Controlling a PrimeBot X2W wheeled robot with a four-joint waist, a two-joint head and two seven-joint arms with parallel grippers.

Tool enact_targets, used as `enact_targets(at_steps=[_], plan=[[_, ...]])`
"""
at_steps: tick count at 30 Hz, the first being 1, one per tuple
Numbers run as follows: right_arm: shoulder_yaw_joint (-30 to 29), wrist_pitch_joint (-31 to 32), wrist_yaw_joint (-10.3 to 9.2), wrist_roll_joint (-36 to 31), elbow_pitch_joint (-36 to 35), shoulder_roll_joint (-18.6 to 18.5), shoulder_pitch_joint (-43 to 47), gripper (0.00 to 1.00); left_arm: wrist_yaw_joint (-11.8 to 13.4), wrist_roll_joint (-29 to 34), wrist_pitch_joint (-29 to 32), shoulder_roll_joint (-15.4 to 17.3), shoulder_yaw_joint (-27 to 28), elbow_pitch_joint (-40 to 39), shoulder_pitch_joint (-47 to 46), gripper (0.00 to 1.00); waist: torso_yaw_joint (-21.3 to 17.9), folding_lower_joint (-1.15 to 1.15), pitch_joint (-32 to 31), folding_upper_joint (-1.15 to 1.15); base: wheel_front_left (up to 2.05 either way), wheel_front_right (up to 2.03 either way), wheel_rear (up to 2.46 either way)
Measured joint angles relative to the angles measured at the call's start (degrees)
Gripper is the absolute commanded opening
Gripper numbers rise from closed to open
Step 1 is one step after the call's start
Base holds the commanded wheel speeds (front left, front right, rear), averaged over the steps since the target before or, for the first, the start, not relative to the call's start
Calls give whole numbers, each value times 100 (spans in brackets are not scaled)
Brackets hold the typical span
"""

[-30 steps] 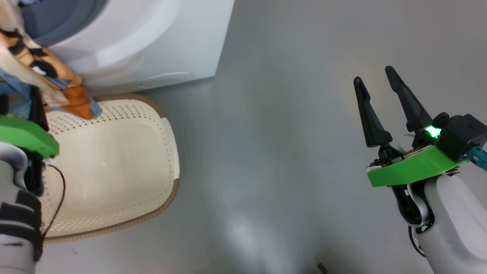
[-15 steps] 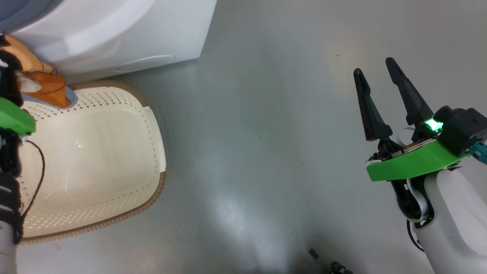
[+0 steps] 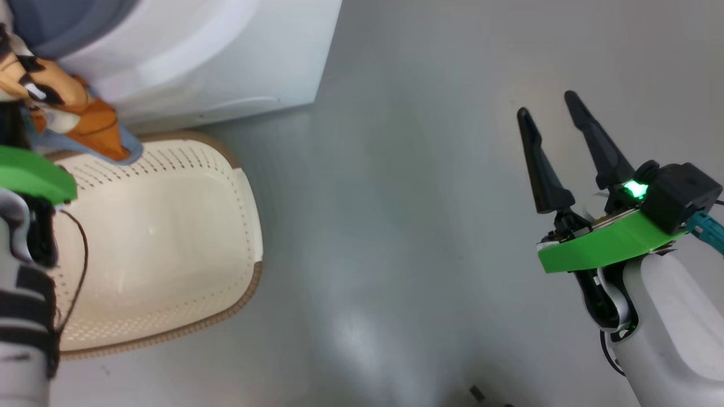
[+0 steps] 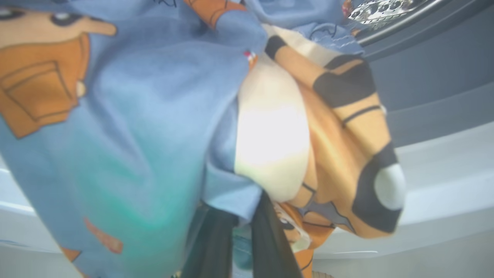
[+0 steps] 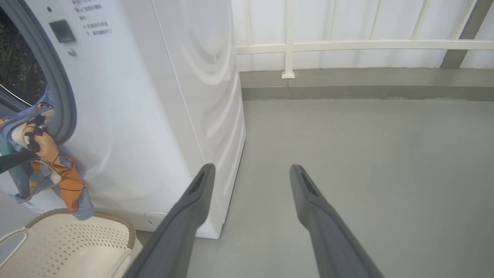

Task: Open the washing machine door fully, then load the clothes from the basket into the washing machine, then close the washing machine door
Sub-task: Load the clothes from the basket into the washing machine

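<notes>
Left side: the left gripper [image 4: 242,227] has its two dark fingers pressed close together, pinching a fold of the clothes [image 4: 135,116]. The clothes are light blue fabric printed with orange-brown cartoon figures outlined in black, with a cream patch and a plain orange panel at the lower end. The bundle [image 5: 42,154] hangs bunched from the pinch against the front of the washing machine [image 5: 154,96], at the lower edge of its opening. Its upper part overlaps the grey gasket [image 5: 58,88]. Whether any of it lies past the gasket cannot be told. Its lowest orange corner [image 3: 68,110] hangs over the far left end of the basket [image 3: 249,294].

The basket is cream-white with perforated walls and a brown woven-look rim. It stands on the floor [image 3: 396,198] just in front of the machine, touching or nearly touching its base.

The machine is white. A strip of its perforated steel drum [image 4: 386,7] shows in the left wrist view.

Centre: grey floor runs from the machine's right-hand corner to a white railing [image 5: 347,44] at the far side.

Right side: the right gripper [image 3: 546,104] is well apart from the machine and the basket. Its fingers are spread wide with nothing between them, pointing away over the floor.
</notes>
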Motion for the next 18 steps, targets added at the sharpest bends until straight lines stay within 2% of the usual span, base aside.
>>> enact_targets(at_steps=[8,14,18], plan=[[54,0,0,1,135,-46,213,100,-58,1,-40,-174,172,-1444,1093,0,108,-1,-554,0,0,0,0],[119,0,0,2,115,-41,266,100,-66,-5,-34,-77,81,-2120,1128,0,194,-1,-741,0,0,0,0],[137,0,0,51,110,-20,265,100,-66,-12,354,127,14,-2192,791,0,175,-1,-651,0,0,0,0]])
